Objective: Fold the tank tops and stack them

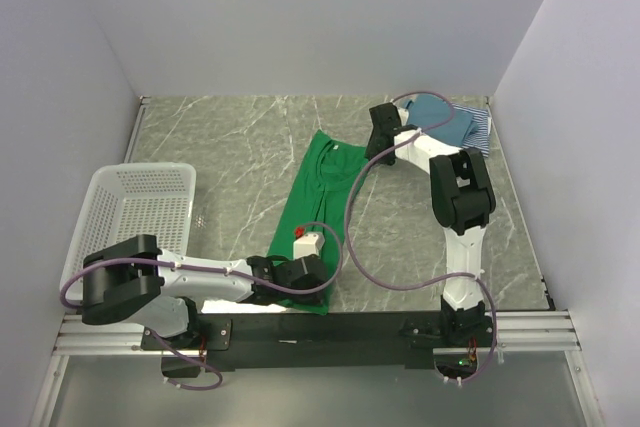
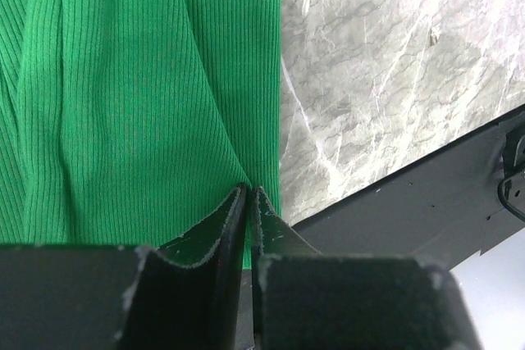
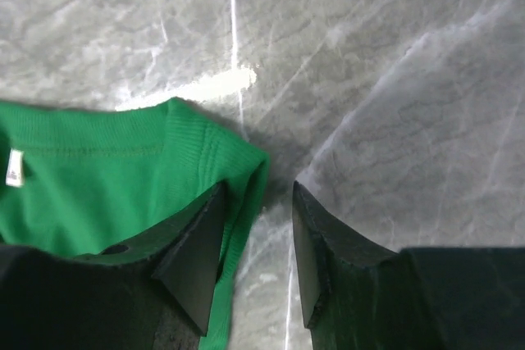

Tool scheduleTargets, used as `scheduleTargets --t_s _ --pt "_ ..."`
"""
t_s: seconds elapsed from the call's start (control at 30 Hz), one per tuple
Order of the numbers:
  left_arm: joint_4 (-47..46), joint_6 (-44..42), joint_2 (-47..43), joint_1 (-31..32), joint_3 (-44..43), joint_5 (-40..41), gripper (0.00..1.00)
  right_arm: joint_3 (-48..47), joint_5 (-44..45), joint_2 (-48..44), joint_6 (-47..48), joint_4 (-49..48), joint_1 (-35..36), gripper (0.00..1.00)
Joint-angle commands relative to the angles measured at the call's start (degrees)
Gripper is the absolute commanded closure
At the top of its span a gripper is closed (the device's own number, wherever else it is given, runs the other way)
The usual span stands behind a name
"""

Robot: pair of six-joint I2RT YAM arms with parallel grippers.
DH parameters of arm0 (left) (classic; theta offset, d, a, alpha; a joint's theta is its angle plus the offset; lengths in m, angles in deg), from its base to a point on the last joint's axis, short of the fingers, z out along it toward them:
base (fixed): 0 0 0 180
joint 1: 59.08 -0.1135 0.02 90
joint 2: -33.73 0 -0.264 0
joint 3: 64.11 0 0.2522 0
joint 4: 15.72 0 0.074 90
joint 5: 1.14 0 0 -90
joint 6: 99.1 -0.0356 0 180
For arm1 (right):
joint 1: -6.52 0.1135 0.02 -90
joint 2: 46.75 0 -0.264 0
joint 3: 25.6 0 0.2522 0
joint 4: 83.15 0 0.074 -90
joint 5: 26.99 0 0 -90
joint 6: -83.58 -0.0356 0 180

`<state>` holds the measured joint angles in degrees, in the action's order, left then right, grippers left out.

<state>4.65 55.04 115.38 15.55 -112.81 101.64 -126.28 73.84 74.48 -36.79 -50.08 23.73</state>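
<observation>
The bright green tank top (image 1: 320, 192) lies spread lengthwise in the middle of the table. My left gripper (image 1: 312, 277) is at its near hem; in the left wrist view the gripper (image 2: 248, 190) is shut on the right edge of the ribbed green fabric (image 2: 123, 96). My right gripper (image 1: 380, 142) is at the far shoulder strap. In the right wrist view the gripper (image 3: 258, 188) is open, one finger on the green strap (image 3: 98, 186), the other over bare table. The teal-blue top (image 1: 437, 112) lies on the striped top (image 1: 482, 132) at the back right.
A white mesh basket (image 1: 150, 169) stands at the left of the table. The black front rail (image 2: 426, 211) runs just beside the left gripper. Walls close the table at the back and both sides.
</observation>
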Motion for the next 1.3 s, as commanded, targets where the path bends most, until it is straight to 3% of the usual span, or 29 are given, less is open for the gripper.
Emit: scheduleTargets --t_s 0.0,0.13,0.23,0.3,0.37,0.83,1.1,1.27 --pt "-0.6 -0.5 0.8 0.6 0.7 -1.4 0.87 -2.6 0.4 0.8 0.3 -0.5 -0.2 0.55" --pt "-0.9 -0.4 1.1 0.8 1.1 -2.1 0.88 -3.8 1.1 1.2 0.1 -0.6 -0.2 0.58" --pt "-1.3 -0.4 1.1 1.0 1.5 -2.7 0.88 -4.7 1.8 1.5 0.6 -0.2 -0.1 0.72" --pt "-1.5 -0.5 1.1 1.3 1.7 -3.0 0.88 -6.2 2.8 1.7 1.0 0.9 -0.2 0.92" --pt "-2.4 -0.9 1.1 1.5 2.0 -3.9 0.87 -7.1 3.8 2.3 1.9 2.5 -0.2 1.00" --pt "-4.4 -2.5 1.7 2.7 1.5 -5.6 0.89 -20.0 19.4 7.7 10.8 17.4 3.0 1.00" --pt "-3.8 -1.9 0.4 2.7 1.9 -5.0 0.88 -27.2 19.7 13.7 10.2 23.3 3.6 1.00" --pt "-2.9 -1.7 -0.6 2.7 2.0 -4.3 0.84 -26.5 18.6 13.0 9.6 22.4 3.8 0.65"
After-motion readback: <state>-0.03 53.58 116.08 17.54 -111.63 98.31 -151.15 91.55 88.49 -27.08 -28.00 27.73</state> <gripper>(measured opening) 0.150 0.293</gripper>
